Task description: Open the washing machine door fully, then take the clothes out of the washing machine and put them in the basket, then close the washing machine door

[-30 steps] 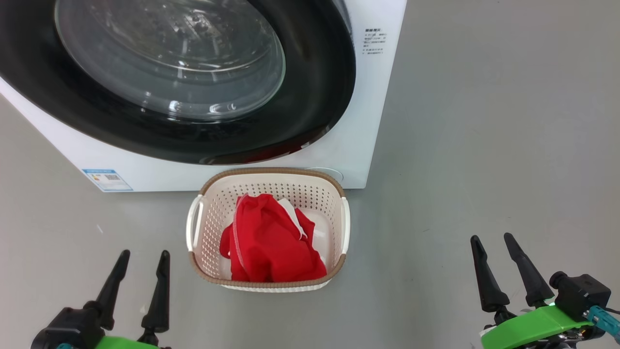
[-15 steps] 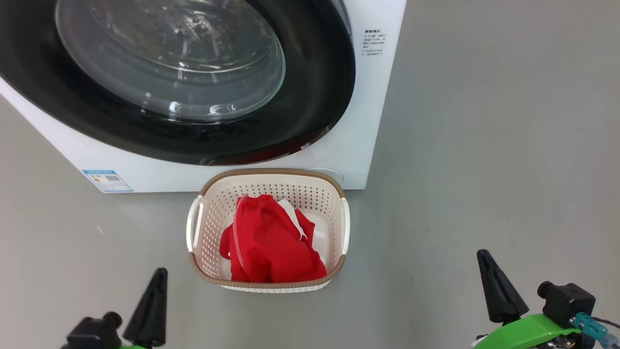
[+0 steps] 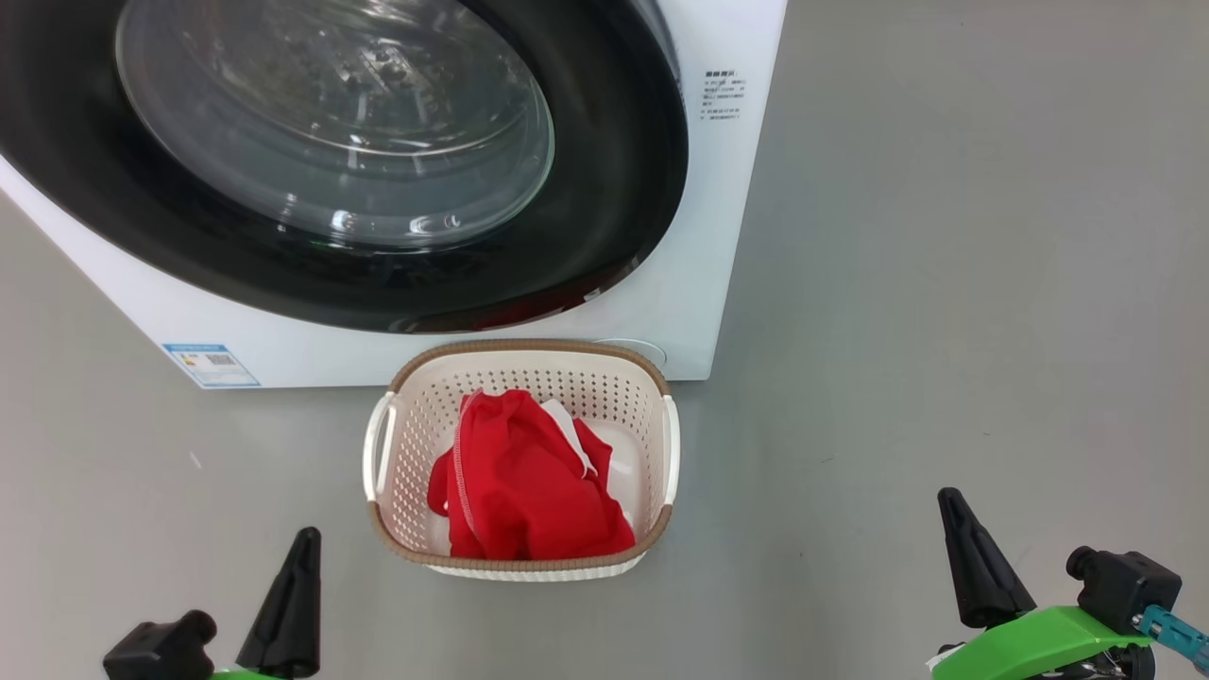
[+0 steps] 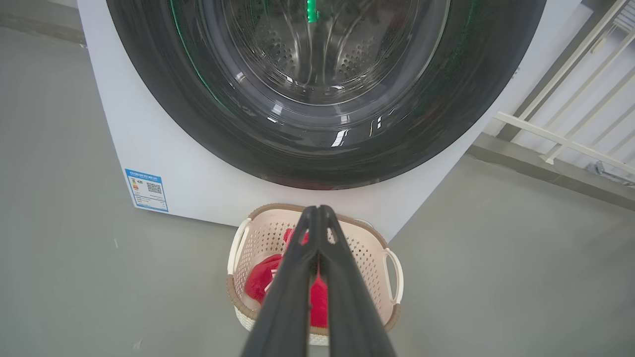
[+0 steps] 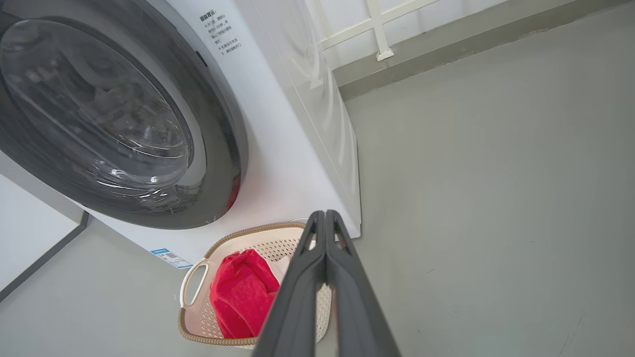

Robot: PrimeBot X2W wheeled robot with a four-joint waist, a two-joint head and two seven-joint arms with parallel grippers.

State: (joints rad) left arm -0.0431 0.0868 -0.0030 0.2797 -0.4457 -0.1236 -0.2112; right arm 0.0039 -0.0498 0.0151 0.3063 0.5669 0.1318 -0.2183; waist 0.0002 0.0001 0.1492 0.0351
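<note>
The washing machine (image 3: 723,236) stands white at the top of the head view. The washing machine door (image 3: 614,189), a black ring around clear glass, lies flat against its front. On the floor right before it sits the cream basket (image 3: 529,348) with the red clothes (image 3: 519,482) inside. My left gripper (image 3: 304,540) is at the lower left, shut and empty, well short of the basket. My right gripper (image 3: 947,501) is at the lower right, also shut and empty. In the wrist views the left gripper (image 4: 317,209) and the right gripper (image 5: 325,214) show fingers pressed together, pointing over the basket (image 4: 347,223) (image 5: 238,235).
A blue label (image 3: 210,365) marks the machine's lower left corner. Grey floor (image 3: 945,283) spreads wide to the right of the machine. A white railing (image 4: 560,139) and a wall base stand behind the machine's right side.
Both grippers have closed from open to shut and sunk lower in the head view. The head camera has shifted slightly; basket, clothes and door lie as before.
</note>
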